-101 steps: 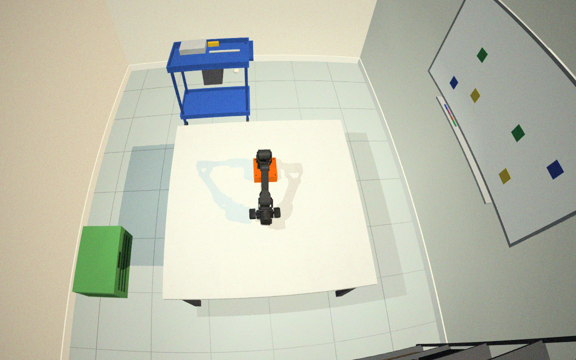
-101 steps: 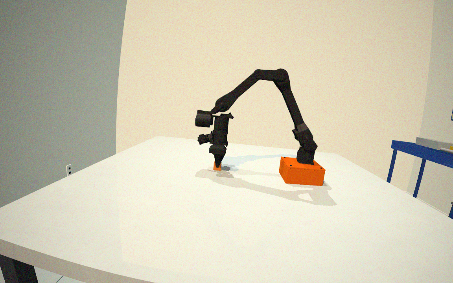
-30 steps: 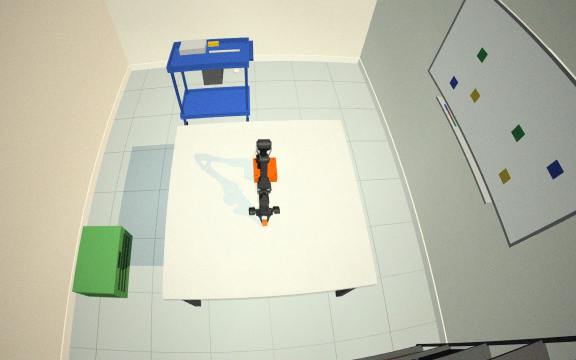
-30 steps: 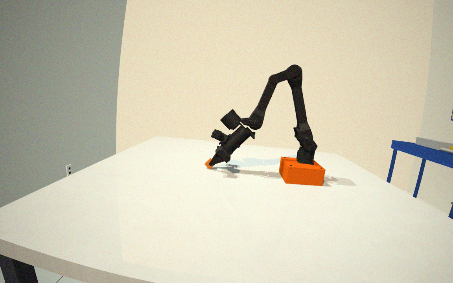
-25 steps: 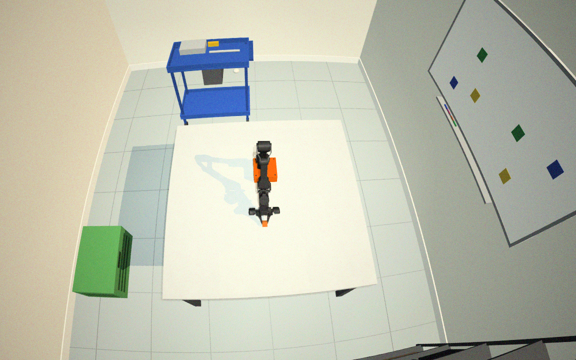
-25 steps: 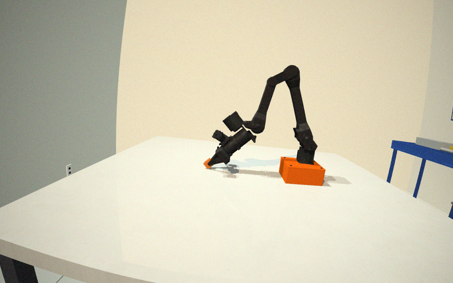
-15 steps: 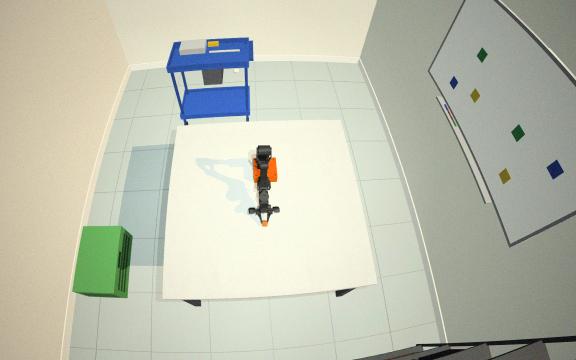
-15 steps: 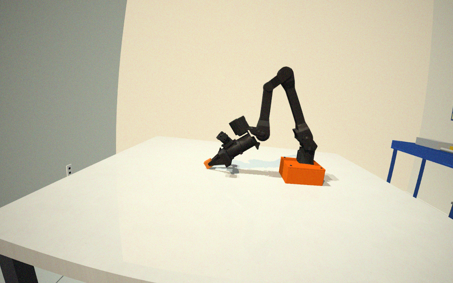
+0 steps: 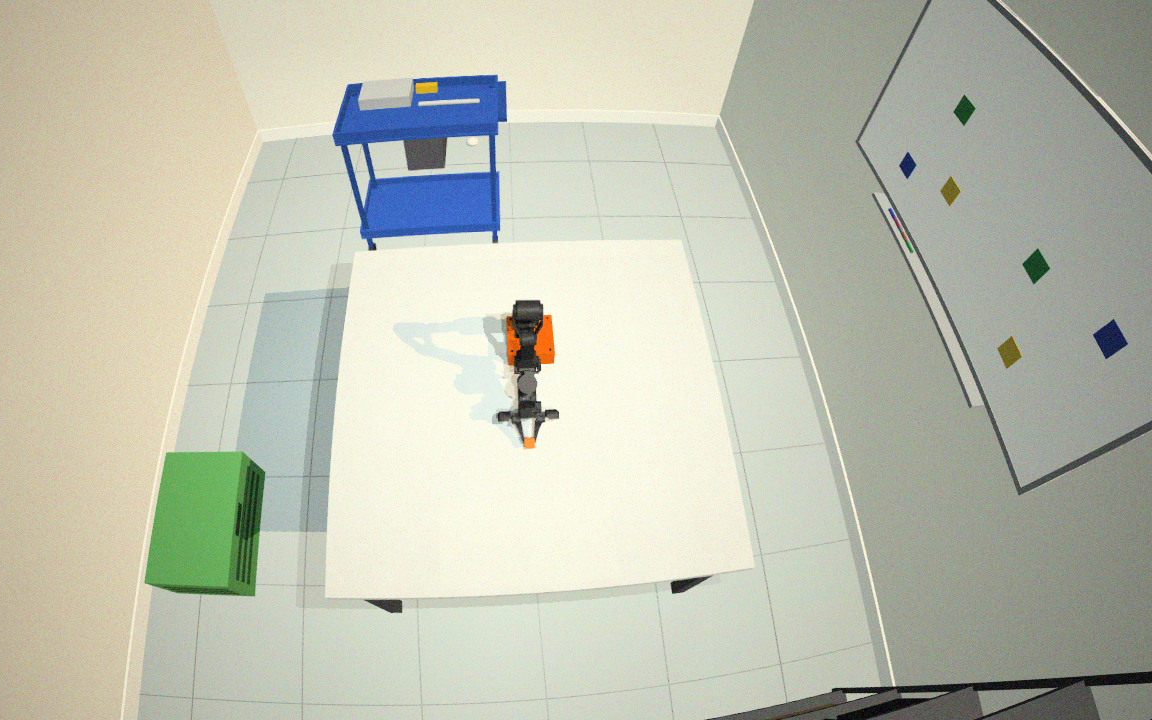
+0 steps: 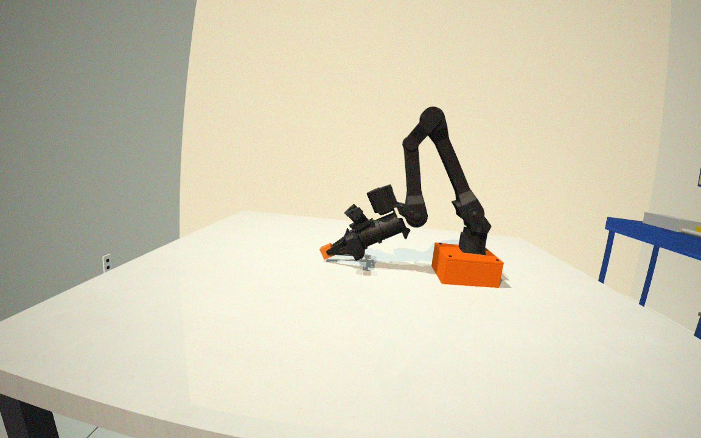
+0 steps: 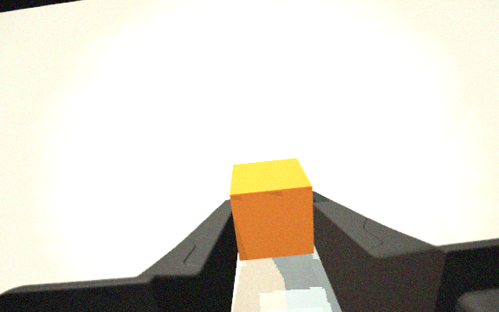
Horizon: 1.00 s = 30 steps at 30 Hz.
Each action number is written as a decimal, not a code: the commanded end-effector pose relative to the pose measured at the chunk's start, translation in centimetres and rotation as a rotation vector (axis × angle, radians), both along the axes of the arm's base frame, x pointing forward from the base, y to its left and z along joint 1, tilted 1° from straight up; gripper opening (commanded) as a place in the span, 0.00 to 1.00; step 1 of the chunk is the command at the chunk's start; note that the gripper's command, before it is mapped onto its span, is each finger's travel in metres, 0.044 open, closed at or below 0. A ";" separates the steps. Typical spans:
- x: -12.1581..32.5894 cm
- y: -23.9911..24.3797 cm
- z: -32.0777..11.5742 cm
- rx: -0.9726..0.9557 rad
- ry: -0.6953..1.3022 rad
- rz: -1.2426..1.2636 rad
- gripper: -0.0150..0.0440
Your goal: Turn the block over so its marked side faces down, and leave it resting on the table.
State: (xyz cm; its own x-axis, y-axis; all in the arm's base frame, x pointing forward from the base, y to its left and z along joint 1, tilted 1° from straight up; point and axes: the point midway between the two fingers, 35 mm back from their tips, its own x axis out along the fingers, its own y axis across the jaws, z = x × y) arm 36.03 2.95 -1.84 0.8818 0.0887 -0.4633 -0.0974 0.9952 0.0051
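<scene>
One orange block (image 11: pixel 272 225), its far face yellow, sits clamped between the gripper (image 11: pixel 271 243) fingers, low over the table (image 10: pixel 233 326).

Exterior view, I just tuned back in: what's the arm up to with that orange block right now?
The single arm's gripper is shut on the orange block, pinching it by two opposite sides at the fingertips. The gripper is pitched low, tilted slightly down toward the white table, so the block sits just above the surface or on it; contact is not clear. In the wrist view one block face looks yellower than the orange one below it. The block is not yet released.
</scene>
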 end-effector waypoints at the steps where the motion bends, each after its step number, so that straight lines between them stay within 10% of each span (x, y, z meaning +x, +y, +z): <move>1: -0.2 0.1 -0.1 0.007 0.001 0.003 0.25; 10: -0.2 0.1 -0.1 0.007 0.001 0.003 0.25; 26: -0.2 0.1 -0.1 0.007 0.001 0.003 0.97; 30: -0.2 0.1 -0.1 0.007 0.001 0.003 1.00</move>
State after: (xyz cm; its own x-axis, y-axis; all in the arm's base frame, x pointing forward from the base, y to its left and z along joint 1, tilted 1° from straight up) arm 35.84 2.93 -1.92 0.8818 0.0888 -0.4632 -0.0974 0.9952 0.0054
